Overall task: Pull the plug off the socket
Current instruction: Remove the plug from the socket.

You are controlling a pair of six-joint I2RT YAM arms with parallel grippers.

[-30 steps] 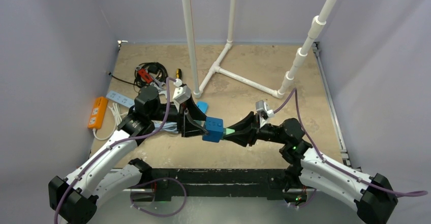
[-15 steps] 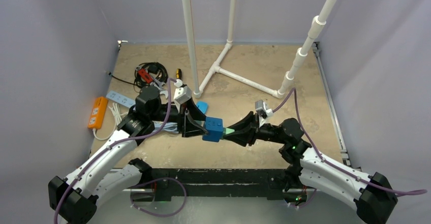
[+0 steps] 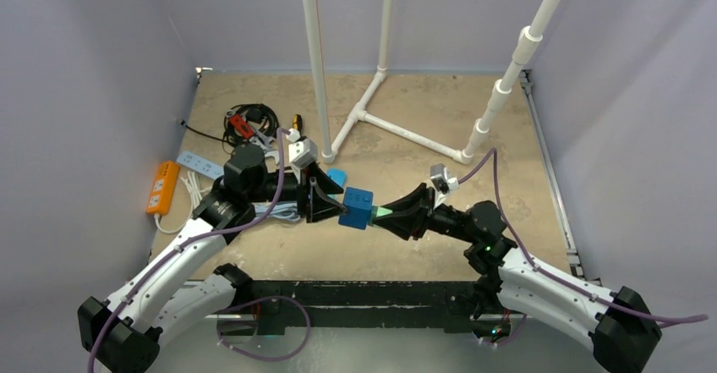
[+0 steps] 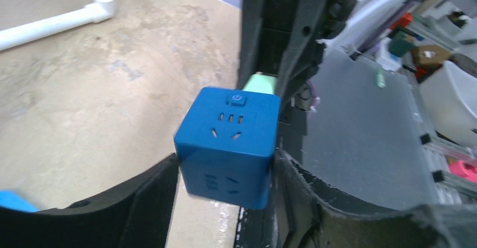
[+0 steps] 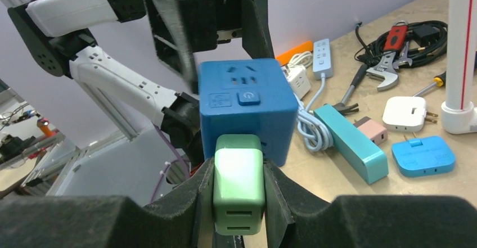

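A blue cube socket (image 3: 357, 208) is held in the air over the middle of the table, between the two grippers. My left gripper (image 3: 336, 205) is shut on its sides; the cube (image 4: 228, 145) sits between the black fingers in the left wrist view. A light green plug (image 5: 238, 190) is seated in the cube's face (image 5: 247, 113) toward the right arm. My right gripper (image 3: 387, 215) is shut on the green plug (image 3: 381, 214), its fingers (image 5: 275, 194) pressing both sides. The plug also shows behind the cube in the left wrist view (image 4: 259, 83).
On the table's left lie an orange power strip (image 3: 161, 187), a white-blue strip (image 3: 199, 165), black cables with a red tool (image 3: 249, 123), a teal strip (image 5: 351, 141), a blue adapter (image 5: 422, 155) and a white adapter (image 5: 405, 113). A white PVC pipe frame (image 3: 397, 128) stands behind.
Both grippers with the cube and plug have shifted slightly up-table. The plug stays seated in the cube.
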